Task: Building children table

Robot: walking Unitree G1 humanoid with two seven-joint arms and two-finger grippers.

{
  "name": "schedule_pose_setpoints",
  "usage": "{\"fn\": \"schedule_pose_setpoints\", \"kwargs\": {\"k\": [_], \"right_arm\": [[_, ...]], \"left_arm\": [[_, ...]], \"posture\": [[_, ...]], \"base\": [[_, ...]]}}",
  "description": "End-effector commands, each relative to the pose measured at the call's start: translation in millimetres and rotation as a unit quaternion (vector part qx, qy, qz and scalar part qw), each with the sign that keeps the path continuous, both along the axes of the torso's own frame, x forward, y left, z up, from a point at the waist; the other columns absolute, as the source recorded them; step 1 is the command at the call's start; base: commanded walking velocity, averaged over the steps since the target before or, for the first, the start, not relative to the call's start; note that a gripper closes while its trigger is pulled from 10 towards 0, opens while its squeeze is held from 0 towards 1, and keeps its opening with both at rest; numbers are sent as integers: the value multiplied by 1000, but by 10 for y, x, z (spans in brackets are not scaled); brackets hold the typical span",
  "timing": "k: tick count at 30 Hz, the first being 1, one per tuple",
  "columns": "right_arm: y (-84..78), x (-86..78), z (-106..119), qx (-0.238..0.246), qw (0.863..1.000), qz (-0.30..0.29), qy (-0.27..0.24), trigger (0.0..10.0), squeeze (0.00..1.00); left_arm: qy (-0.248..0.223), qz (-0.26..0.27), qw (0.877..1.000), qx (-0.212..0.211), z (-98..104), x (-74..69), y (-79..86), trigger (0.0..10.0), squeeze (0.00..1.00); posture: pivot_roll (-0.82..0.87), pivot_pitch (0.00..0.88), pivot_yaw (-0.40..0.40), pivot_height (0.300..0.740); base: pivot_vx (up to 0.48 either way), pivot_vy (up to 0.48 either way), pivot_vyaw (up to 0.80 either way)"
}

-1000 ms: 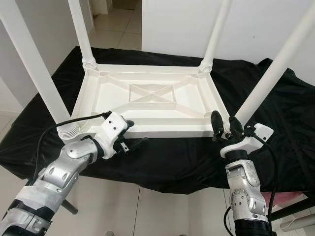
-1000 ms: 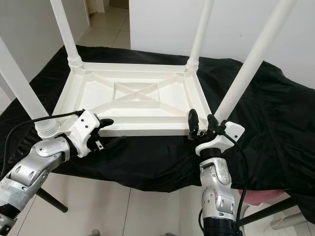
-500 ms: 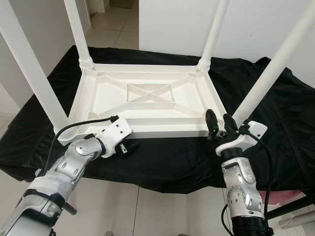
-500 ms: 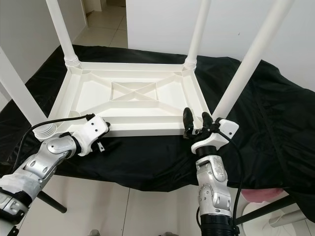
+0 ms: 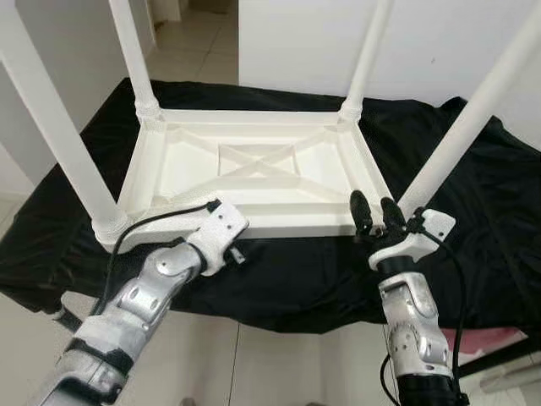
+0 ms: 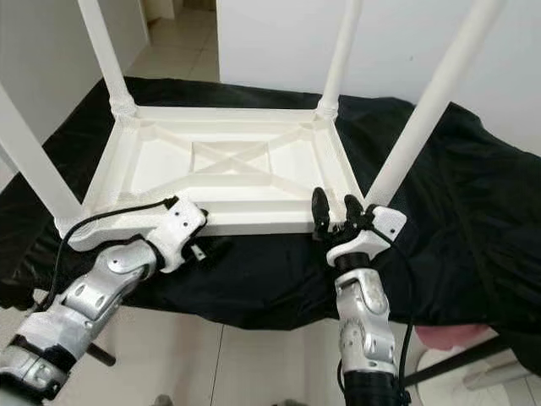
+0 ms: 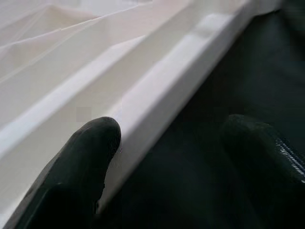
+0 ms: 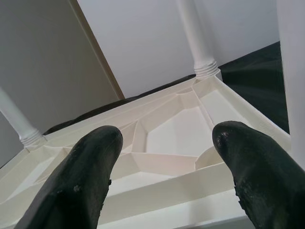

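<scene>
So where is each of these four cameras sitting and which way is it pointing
Left and right eye views: on the head, facing forward and down at the upturned white table on black cloth; both arms show.
Left wrist view: along the left tool, fingers astride the table's near rim.
Right wrist view: along the right tool, across the table's underside.
All share the table.

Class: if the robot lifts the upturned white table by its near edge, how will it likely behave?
The table is probably stiff: cross ribs brace its underside. It looks like thin moulded plastic, so likely light. With four legs pointing up, it may tip. The left claw straddles its rim; the right claw waits open.
</scene>
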State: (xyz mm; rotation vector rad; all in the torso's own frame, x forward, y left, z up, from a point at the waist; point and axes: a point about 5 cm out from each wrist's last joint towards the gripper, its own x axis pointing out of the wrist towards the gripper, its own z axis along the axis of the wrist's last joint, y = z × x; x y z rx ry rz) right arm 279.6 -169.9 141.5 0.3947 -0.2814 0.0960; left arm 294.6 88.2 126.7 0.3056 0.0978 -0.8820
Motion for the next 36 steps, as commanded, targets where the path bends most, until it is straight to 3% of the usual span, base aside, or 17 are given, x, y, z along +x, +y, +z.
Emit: {"fn": "schedule_pose_setpoints", "kwargs": {"k": [1,6,10,13,18,21,28,33,36], "right_arm": [[2,6,-19,1,1000,-1,1,10000,0],[31,21,-32,1,1000,4,3,10000,0],[40,30,-34,0,1000,6,3,10000,0],[38,46,-27,0,1000,6,1,10000,0],[57,32,-44,-2,1000,13,4,10000,0],[106,-4,-87,-8,999,29,11,10000,0],[121,-4,-90,-8,999,32,11,10000,0],[112,-10,-94,-10,999,32,12,10000,0],[80,-34,-114,-14,999,26,16,10000,0]], "left_arm": [[58,-147,987,2,-28,-184,-110,10000,0],[73,-195,978,8,8,-323,-139,10000,0],[61,-190,980,16,16,-307,-127,10000,0],[29,-139,990,8,151,-123,-64,10000,0],[1,-89,996,11,313,67,83,10000,0],[-26,-3,997,72,368,344,360,10000,0],[5,23,989,148,151,418,513,10000,0],[32,20,985,168,27,401,541,10000,0],[88,-43,982,159,-82,271,502,10000,0]], "posture": [[33,28,-17,740],[42,28,-18,740],[46,26,-17,740],[44,24,-14,740],[42,23,-12,740],[42,24,-10,740],[35,27,-6,740],[27,27,0,740],[18,26,6,740]], "base": [[0,0,0],[0,0,0],[0,0,0],[0,0,0],[0,0,0],[0,0,0],[0,0,0],[0,0,0],[0,0,0]]}}
